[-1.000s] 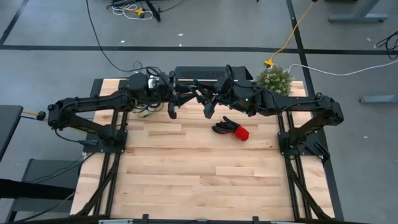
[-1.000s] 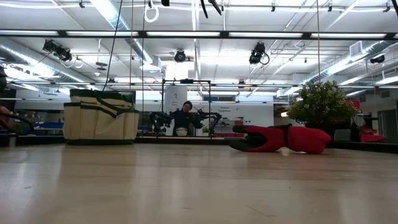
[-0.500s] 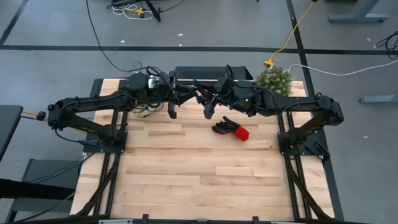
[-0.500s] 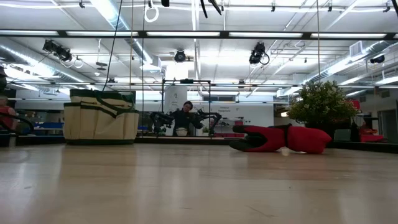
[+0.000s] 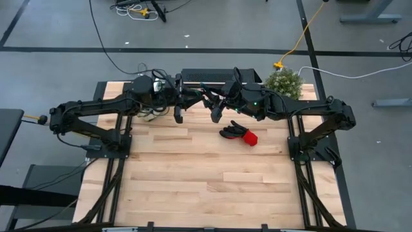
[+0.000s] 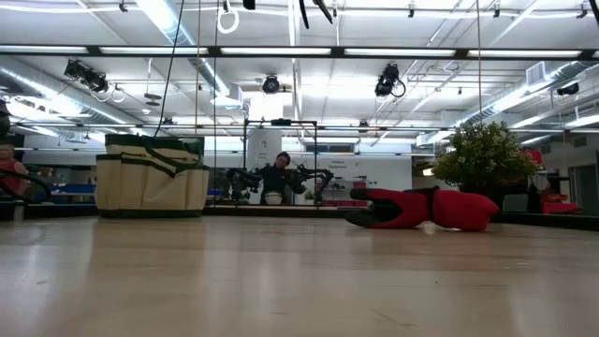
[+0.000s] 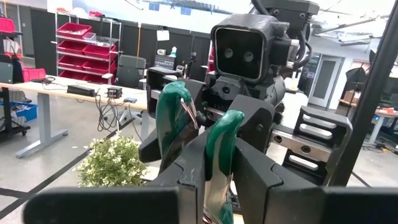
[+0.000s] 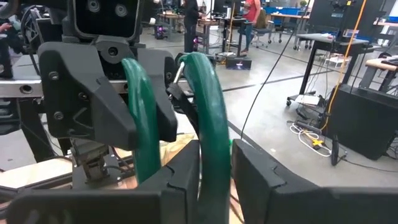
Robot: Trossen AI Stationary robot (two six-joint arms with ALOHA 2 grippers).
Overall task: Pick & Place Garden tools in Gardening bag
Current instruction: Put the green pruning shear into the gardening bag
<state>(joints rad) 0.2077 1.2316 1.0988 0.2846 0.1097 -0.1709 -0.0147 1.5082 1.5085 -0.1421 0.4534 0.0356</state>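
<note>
From above, I see the gloves (image 5: 239,135) lying on the bench (image 5: 206,187) just past centre toward one o'clock. The plant (image 5: 284,82) sits at the far edge near two o'clock. The gardening bag (image 6: 151,175) stands, I think, around eleven o'clock under the arms.

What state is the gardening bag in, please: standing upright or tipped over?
Upright: in the low view the gardening bag stands on its flat base on the table, its sides vertical.
</note>
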